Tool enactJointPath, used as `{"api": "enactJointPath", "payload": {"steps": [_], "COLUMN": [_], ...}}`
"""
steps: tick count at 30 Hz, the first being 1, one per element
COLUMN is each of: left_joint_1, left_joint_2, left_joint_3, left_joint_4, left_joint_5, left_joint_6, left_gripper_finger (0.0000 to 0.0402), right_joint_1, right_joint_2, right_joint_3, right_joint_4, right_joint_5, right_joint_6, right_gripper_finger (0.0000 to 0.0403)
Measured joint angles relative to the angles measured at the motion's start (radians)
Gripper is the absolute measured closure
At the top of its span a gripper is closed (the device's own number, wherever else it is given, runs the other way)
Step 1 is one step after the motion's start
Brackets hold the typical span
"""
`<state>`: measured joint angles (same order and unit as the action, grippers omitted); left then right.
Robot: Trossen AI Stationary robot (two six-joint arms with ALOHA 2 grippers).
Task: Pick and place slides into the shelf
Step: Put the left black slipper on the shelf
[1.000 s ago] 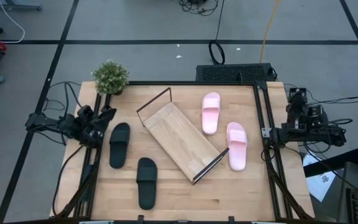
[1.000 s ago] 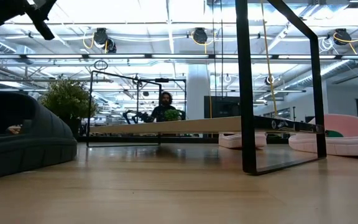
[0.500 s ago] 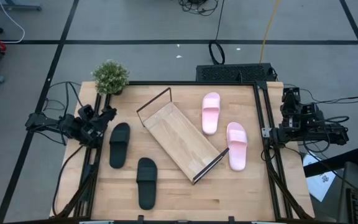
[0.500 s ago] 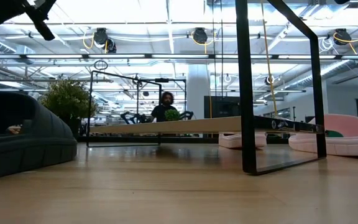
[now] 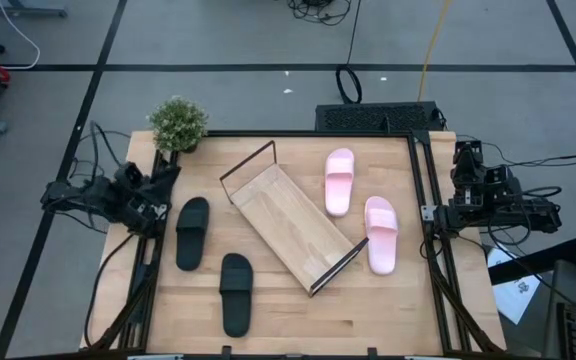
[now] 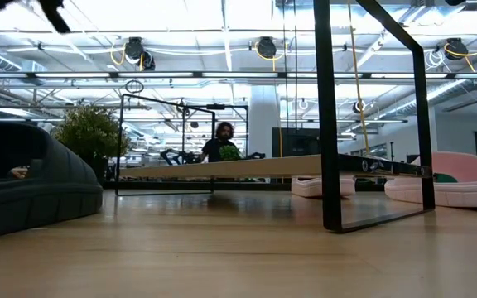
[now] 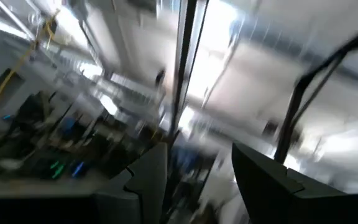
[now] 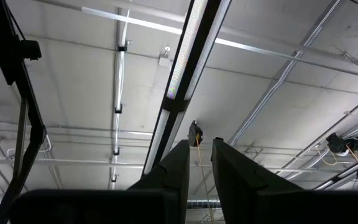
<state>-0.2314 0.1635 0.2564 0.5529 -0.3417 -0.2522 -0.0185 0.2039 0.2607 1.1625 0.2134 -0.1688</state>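
Observation:
In the high view, two black slides (image 5: pixel 192 232) (image 5: pixel 236 292) lie soles down on the left part of the table. Two pink slides (image 5: pixel 339 181) (image 5: pixel 380 233) lie on the right part. Between the pairs the shelf (image 5: pixel 293 222) stands slantwise on its black wire frames, with nothing on its board. My left gripper (image 5: pixel 166 176) hovers open at the table's left edge, beside the upper black slide, and its wrist view looks up at the ceiling past the gripper (image 7: pixel 197 155). My right gripper (image 5: pixel 466 152) waits slightly open beyond the right edge, also pointing up (image 8: pixel 201 146).
A small potted plant (image 5: pixel 178 123) stands at the far left corner. A black metal frame (image 5: pixel 423 180) borders the table. In the low view a black slide (image 6: pixel 23 186) is near on the left, pink slides (image 6: pixel 462 178) are on the right, and a person (image 6: pixel 222 142) sits far behind.
My left gripper has risen, nearly leaving the top of the low view. My right gripper shifted slightly toward the table about a second ago, then kept still. The slides and the shelf have not moved.

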Motion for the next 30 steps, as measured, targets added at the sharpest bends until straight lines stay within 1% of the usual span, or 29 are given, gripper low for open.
{"api": "enactJointPath", "payload": {"steps": [2, 4, 6, 7, 9, 11, 14, 15, 17, 18, 20, 22, 26, 30], "left_joint_1": [0.0, -0.001, 0.0, 0.0, 0.0, 0.0, -0.001, -0.001, -0.008, -0.016, -0.042, -0.076, -0.164, -0.268], "left_joint_2": [0.009, 0.065, 0.149, 0.199, 0.299, 0.4, 0.539, 0.576, 0.637, 0.66, 0.711, 0.756, 0.823, 0.869], "left_joint_3": [0.169, 0.36, 0.526, 0.597, 0.722, 0.812, 0.896, 0.909, 0.914, 0.912, 0.907, 0.906, 0.906, 0.901], "left_joint_4": [-0.356, -0.74, -1.081, -1.218, -1.456, -1.668, -1.908, -1.97, -2.034, -2.047, -2.052, -2.051, -2.093, -2.121], "left_joint_5": [-0.014, -0.061, -0.087, -0.087, -0.07, -0.021, 0.072, 0.109, 0.174, 0.199, 0.219, 0.212, 0.142, 0.086], "left_joint_6": [-0.014, -0.114, -0.238, -0.294, -0.387, -0.473, -0.572, -0.596, -0.619, -0.62, -0.614, -0.594, -0.585, -0.662], "left_gripper_finger": [0.022, 0.022, 0.022, 0.022, 0.022, 0.022, 0.022, 0.022, 0.022, 0.022, 0.022, 0.022, 0.022, 0.022], "right_joint_1": [0.0, 0.0, 0.0, 0.0, 0.0, 0.0, 0.0, 0.0, 0.0, 0.0, 0.0, 0.0, 0.0, 0.0], "right_joint_2": [0.0, 0.0, 0.0, 0.0, 0.0, 0.0, 0.0, 0.0, 0.0, 0.0, 0.0, 0.0, 0.0, 0.0], "right_joint_3": [0.0, 0.0, 0.0, 0.0, 0.0, 0.0, 0.0, 0.0, 0.0, 0.0, 0.0, 0.0, 0.0, 0.0], "right_joint_4": [0.0, 0.0, -0.001, -0.004, -0.01, -0.014, -0.019, -0.021, -0.024, -0.027, -0.034, -0.04, -0.04, -0.04], "right_joint_5": [0.0, 0.0, -0.001, -0.001, -0.001, -0.001, 0.0, 0.004, 0.03, 0.053, 0.085, 0.111, 0.131, 0.13], "right_joint_6": [0.008, 0.027, 0.034, 0.037, 0.041, 0.04, 0.019, 0.01, -0.007, -0.014, -0.029, -0.035, -0.035, -0.035], "right_gripper_finger": [0.0344, 0.0344, 0.0344, 0.0344, 0.0344, 0.0344, 0.0344, 0.0344, 0.0344, 0.0344, 0.0344, 0.0344, 0.0344, 0.0344]}}
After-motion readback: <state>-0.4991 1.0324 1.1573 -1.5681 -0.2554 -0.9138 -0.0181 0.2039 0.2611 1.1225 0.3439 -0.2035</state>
